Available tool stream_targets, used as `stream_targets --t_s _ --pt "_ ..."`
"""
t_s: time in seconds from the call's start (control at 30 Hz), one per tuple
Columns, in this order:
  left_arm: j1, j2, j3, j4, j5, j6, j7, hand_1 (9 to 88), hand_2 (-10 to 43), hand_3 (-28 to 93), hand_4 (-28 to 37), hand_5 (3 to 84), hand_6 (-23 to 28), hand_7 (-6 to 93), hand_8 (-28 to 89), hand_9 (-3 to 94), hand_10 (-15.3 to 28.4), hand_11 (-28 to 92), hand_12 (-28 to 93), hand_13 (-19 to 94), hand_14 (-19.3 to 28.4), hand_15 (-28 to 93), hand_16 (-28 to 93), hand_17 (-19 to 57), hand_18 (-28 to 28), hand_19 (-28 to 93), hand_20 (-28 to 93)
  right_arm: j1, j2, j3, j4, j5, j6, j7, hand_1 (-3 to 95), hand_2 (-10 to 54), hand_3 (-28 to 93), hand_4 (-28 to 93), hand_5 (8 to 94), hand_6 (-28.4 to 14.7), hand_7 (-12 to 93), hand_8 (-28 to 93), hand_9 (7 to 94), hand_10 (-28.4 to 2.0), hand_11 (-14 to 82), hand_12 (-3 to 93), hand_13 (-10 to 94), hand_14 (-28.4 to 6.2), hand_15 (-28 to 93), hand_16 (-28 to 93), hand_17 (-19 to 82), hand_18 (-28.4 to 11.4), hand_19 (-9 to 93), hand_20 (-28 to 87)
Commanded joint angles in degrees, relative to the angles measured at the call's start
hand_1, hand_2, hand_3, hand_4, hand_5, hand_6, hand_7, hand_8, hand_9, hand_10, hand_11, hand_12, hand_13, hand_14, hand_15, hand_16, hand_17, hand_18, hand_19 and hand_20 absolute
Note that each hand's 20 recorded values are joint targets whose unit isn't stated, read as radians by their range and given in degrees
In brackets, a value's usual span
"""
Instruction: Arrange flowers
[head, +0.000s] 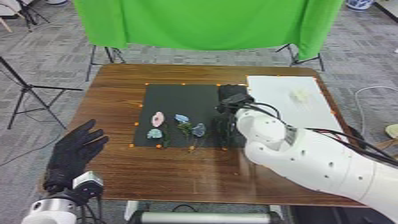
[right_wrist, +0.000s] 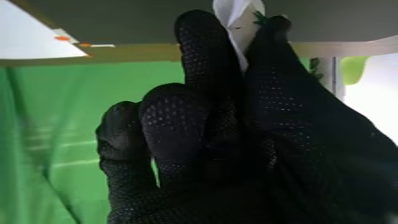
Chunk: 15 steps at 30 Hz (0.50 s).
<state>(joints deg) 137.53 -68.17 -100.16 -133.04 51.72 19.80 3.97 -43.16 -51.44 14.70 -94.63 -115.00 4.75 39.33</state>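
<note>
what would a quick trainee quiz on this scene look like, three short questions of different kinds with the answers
1. Which lies on the white sheet: a) a red bowl, b) a pale flower, or c) a pair of scissors?
2. True or false: the pink flower lies on the dark mat.
3. Fill in the colour: the right hand pinches a ___ thing between its fingertips.

Key: 1 b; 2 true; 3 white.

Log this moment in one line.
right hand: pinching white petal-like piece | left hand: open | pink oval flower: on black rectangular mat
</note>
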Motion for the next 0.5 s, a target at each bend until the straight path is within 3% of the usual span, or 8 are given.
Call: stream_targets --t_s 0.03,0.23,0.5 --pt "0.53 0.03 -0.18 0.23 0.1 -0.5 -0.07 25.9 10.0 81 -20.2 37.4 10.8 15.3 -11 35.2 20.9 31 8 26 26.6 51 -11 -7.7 23.0 64 -9 -2.58 -1.69 4.63 0.56 -0.14 -5.0 0.82 48.1 -9.0 83 -28 72.7 1.8 21 -5 82.6 -7.8 14.2 26.9 69 -6.8 80 14 30 -21.7 93 44" --pt "0.32 -0.14 -0.05 0.4 0.17 -0.88 -0.35 25.8 9.9 80 -20.3 37.4 10.8 15.2 -11 35.2 21.0 31 8 26 26.7 51 -11 -7.7 23.0 64 -9 -5.76 -2.61 8.42 -0.2 0.72 -9.64 0.14 42.9 -9.5 87 -28 64.8 1.4 21 -13 72.4 -10.5 23.3 19.5 64 -7.8 80 15 27 -21.6 93 44" --pt "0.78 -0.12 -0.29 0.17 0.13 -0.69 -0.23 25.7 9.8 80 -20.4 37.3 10.8 15.2 -11 35.2 20.9 31 8 26 26.7 51 -11 -7.7 23.0 64 -9 -7.61 -2.63 11.41 -1.87 -0.27 -12.16 -0.88 39.9 -9.5 90 -28 63.2 1.0 22 -16 69.1 -11.7 28.2 14.9 63 -8.6 81 13 26 -21.5 93 44"
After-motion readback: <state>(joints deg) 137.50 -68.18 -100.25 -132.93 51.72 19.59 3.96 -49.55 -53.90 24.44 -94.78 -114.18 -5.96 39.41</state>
